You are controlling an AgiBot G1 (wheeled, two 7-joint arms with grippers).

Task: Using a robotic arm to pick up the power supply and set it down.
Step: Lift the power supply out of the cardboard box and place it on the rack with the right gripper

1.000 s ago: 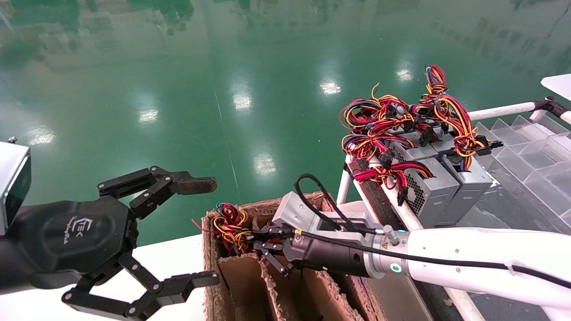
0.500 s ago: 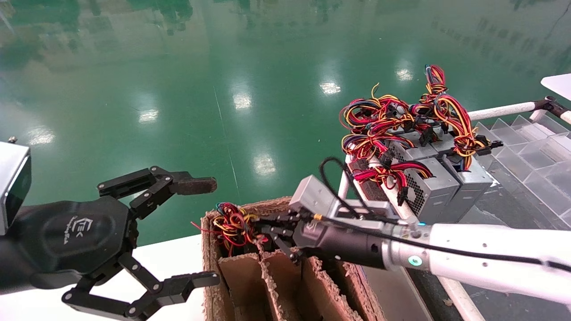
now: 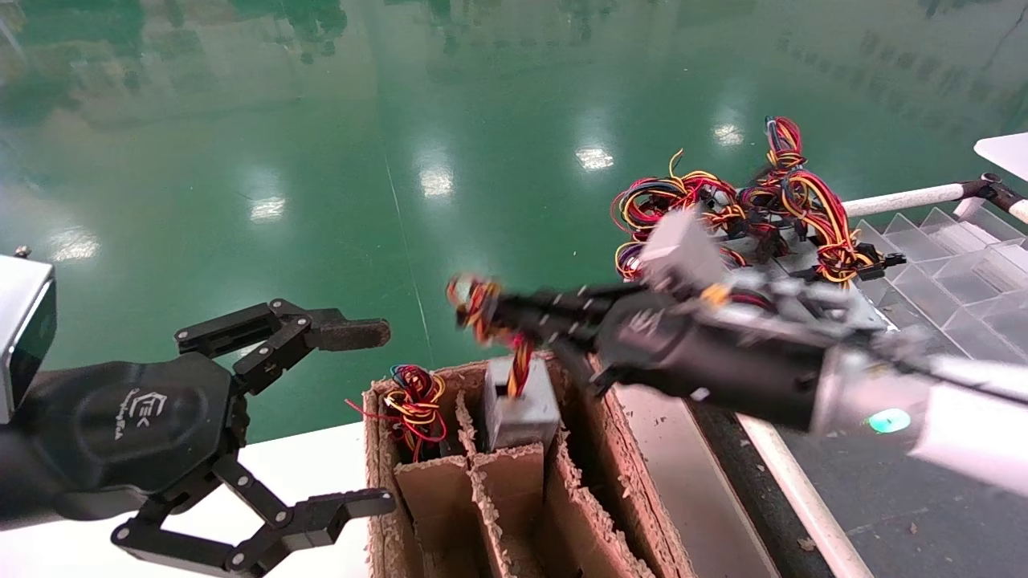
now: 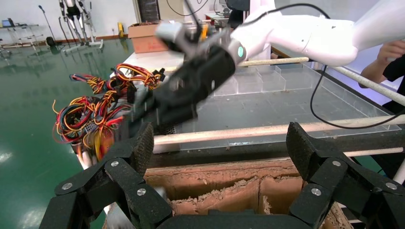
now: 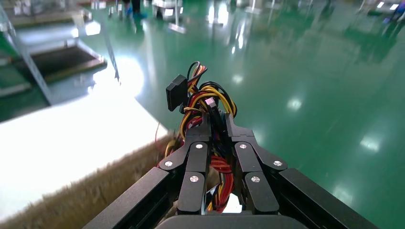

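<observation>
My right gripper (image 3: pixel 475 310) hangs above the cardboard box (image 3: pixel 384 482), shut on the red, yellow and black wire bundle (image 3: pixel 519 368) of the power supply (image 3: pixel 522 409). The silver-grey supply hangs from those wires, its top sticking out of the box's middle compartment. In the right wrist view the right gripper (image 5: pixel 218 126) pinches the wire bundle (image 5: pixel 206 98), which sticks out past the fingertips with a black connector. The left gripper (image 3: pixel 381 414) stays open at the left, beside the box, holding nothing. In the left wrist view the left gripper (image 4: pixel 220 145) looks across the cardboard box (image 4: pixel 229 179).
Another wire bundle (image 3: pixel 411 398) sits in the box's left compartment. More power supplies with tangled wires (image 3: pixel 791 193) lie on the rack behind the right arm. Clear acrylic dividers (image 3: pixel 956 265) stand at the right. A white table (image 3: pixel 317 470) lies under the left gripper.
The right gripper has risen out of the cardboard box with the wires in its grip, and the power supply has come up with it. The left arm has not moved.
</observation>
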